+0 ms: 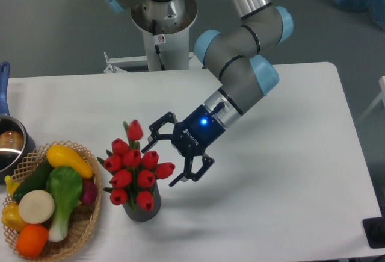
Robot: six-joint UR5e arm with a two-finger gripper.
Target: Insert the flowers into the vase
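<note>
Bunch of red tulips with green stems and leaves (135,168) sits upright in the short dark grey ribbed cylinder vase (143,208), blooms spreading wider than the rim. Vase stands on the white table (289,153), front-left area. Black two-finger gripper (174,156) is just right of the blooms, fingers spread apart, holding nothing; nearest tulip head sits close to the lower finger, contact unclear. Woven wicker basket of toy vegetables (84,229) (yellow squash, green leafy piece, orange, white round) sits near the vase on its left, not touching. Steel pot with blue handle (7,141) at the left edge, behind the basket.
</note>
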